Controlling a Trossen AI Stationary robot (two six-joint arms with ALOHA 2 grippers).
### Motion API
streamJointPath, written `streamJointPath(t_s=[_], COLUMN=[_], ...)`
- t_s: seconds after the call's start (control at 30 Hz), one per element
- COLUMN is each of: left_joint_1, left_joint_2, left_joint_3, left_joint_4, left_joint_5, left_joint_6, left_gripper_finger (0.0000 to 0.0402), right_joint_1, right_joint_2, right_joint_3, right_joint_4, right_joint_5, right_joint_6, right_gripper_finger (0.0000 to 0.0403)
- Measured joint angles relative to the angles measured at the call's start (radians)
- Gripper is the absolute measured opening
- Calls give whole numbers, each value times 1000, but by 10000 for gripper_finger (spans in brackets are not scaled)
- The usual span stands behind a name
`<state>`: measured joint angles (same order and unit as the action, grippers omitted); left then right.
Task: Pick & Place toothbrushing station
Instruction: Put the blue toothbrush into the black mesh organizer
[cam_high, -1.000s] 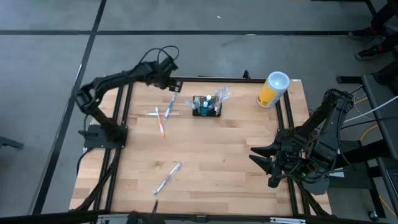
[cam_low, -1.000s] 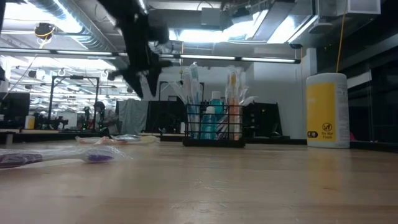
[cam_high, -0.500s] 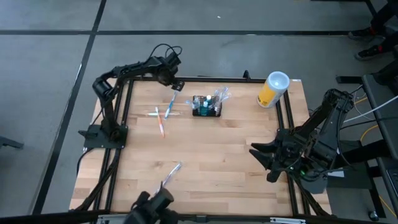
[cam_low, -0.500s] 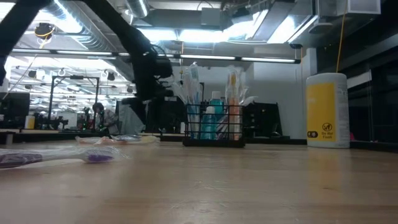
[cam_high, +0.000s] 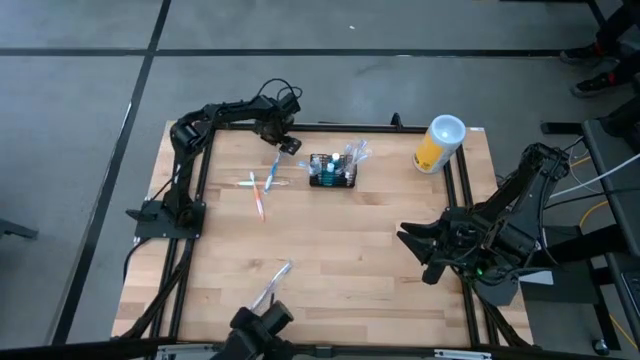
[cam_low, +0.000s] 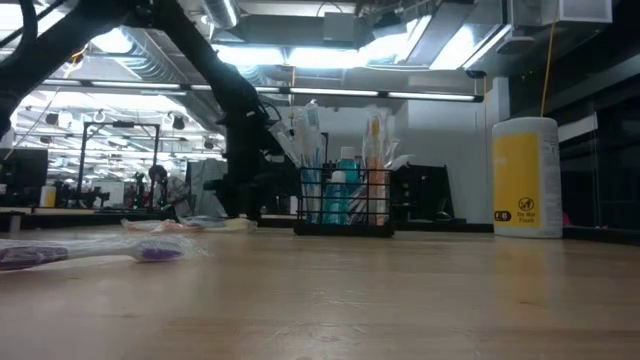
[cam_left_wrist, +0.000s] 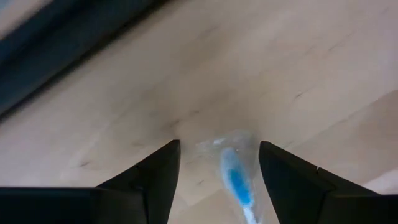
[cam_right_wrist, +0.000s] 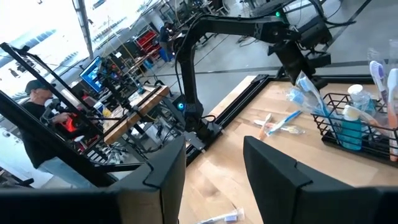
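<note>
The toothbrushing station, a small black wire-mesh caddy (cam_high: 332, 172) holding brushes and tubes, stands on its base at the table's far middle; it also shows in the low view (cam_low: 345, 205) and the right wrist view (cam_right_wrist: 354, 127). My left gripper (cam_high: 290, 146) is open just left of the caddy, low over the table. Its fingers stand on either side of the head of a blue wrapped toothbrush (cam_left_wrist: 236, 177) that lies flat on the wood; I see no touch. My right gripper (cam_high: 410, 245) is open and empty by the table's right edge.
A yellow canister with a white lid (cam_high: 440, 143) stands at the far right. Loose wrapped toothbrushes lie left of the caddy (cam_high: 260, 195) and near the front left (cam_high: 270, 285). A dark object (cam_high: 260, 328) shows at the near edge. Bare wood lies in the middle.
My left gripper has come down toward the table and a little toward the caddy, ending low over the blue wrapped toothbrush. A dark object has come into view at the table's near edge.
</note>
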<state>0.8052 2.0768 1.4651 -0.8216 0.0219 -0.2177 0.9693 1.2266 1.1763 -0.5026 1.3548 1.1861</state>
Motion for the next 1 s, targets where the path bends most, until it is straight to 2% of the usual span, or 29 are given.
streamJointPath(t_s=[0.17, 0.23, 0.37, 0.4, 0.57, 0.77, 0.87, 1.0], left_joint_1=[-23, -27, -27, -25, -24, -34, -60, -140], left_joint_2=[7, 8, 8, 8, -25, -187, -318, -476], left_joint_3=[0, 0, 0, 0, 0, 0, 0, -2], left_joint_4=[8, 28, 78, 94, 116, 161, 272, 504], left_joint_5=[-32, -36, 2, 18, 47, -3, -15, -69], left_joint_6=[-5, -5, -21, -28, -49, -72, -96, -84], left_gripper_finger=[176, 137, 29, 16, 3, 2, 2, 2], right_joint_1=[0, 0, 0, 0, 0, 1, 1, 1], right_joint_2=[0, 0, 0, 0, 0, 0, 0, 0], right_joint_3=[0, 0, 0, 0, 0, 0, 0, 0], right_joint_4=[0, 0, 0, 0, 0, 0, 0, 0], right_joint_5=[17, 18, 18, 18, 18, 17, 14, 14], right_joint_6=[-5, -13, -15, -15, -15, -16, -21, -41], right_gripper_finger=[164, 164, 164, 164, 164, 164, 164, 164])
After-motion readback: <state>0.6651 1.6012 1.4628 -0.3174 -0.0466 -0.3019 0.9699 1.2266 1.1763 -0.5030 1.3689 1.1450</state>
